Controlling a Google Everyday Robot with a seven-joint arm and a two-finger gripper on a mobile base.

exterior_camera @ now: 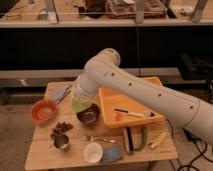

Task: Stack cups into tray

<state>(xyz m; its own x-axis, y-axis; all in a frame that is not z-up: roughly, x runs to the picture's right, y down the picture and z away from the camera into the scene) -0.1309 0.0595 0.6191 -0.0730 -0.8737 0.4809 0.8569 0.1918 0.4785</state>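
So the gripper (80, 98) has its jaws clenched on the light-green cup (80, 105), a smooth, plastic-looking thing hanging just above the glossy dark purple bowl (90, 115), at its 10 o'clock. The tray (105, 111), a big yellow-orange rectangular tub with raised sides, sits at 3 o'clock on the pale wooden tabletop (44, 153). The wide white cup (93, 151) is at 6 near the front edge, the shiny metal cup (62, 142) at 8, and the round orange bowl (43, 111) at 9. Dark shelving runs behind.
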